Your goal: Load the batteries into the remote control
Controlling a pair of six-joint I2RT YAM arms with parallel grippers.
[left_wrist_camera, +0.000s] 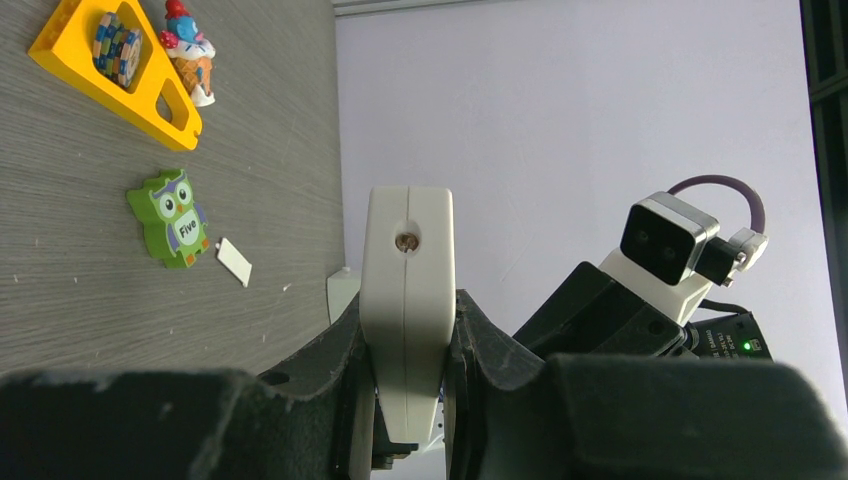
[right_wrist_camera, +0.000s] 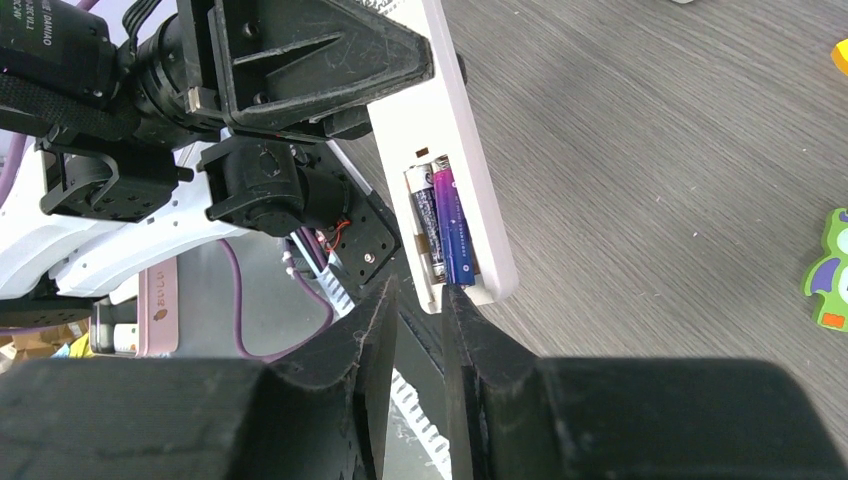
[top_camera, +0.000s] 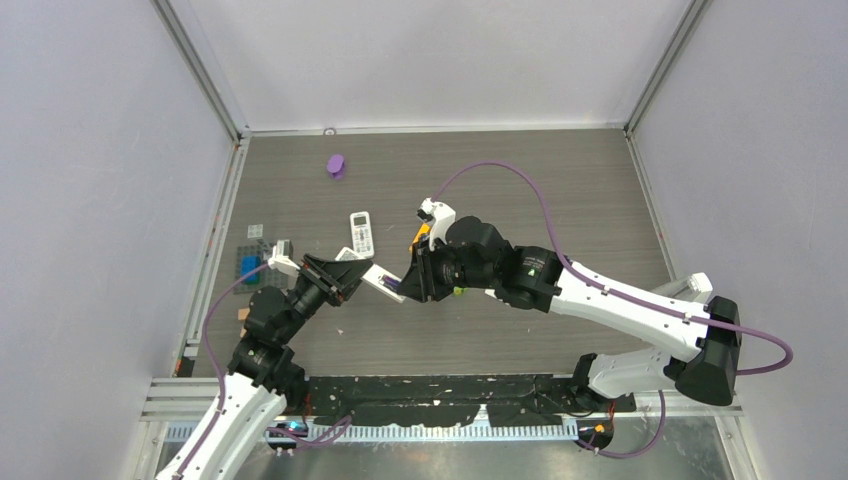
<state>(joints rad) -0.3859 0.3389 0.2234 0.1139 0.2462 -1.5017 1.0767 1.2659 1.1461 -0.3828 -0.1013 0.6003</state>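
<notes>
Left gripper [left_wrist_camera: 408,345] clamping remote [right_wrist_camera: 474,180], batteries [right_wrist_camera: 441,225] lengthwise inside, right gripper [right_wrist_camera: 420,312] closure unclear

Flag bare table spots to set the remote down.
Bare: far-right table, behind the right arm out to the rail; back strip right of the purple piece. Crowded: centre, around left pincer, held remote, second remote.
</notes>
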